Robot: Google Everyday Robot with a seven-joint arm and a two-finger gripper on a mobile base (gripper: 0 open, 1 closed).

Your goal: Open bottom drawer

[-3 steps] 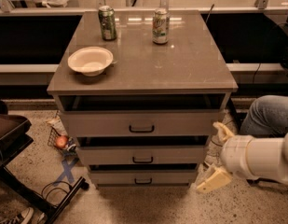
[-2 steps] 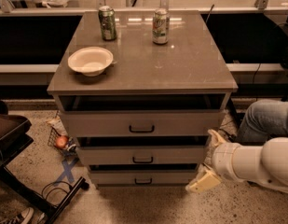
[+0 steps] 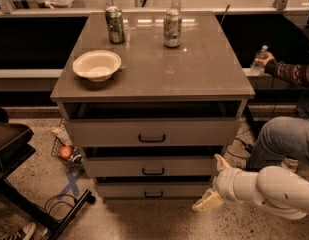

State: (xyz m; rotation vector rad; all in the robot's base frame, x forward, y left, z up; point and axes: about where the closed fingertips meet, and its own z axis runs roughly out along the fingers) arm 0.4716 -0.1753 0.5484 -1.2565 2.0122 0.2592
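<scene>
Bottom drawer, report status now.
White two-finger gripper open, at grey cabinet's lower right corner. Shallow grey bottom drawer: small dark handle ungrasped. Path to handle clear.

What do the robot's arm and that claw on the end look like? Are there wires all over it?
No wires or markings show. The arm is a smooth, rounded white tube that narrows to a ringed wrist. The gripper, by the right end of the bottom drawer, has two pale cream, wedge-shaped fingers.
</scene>
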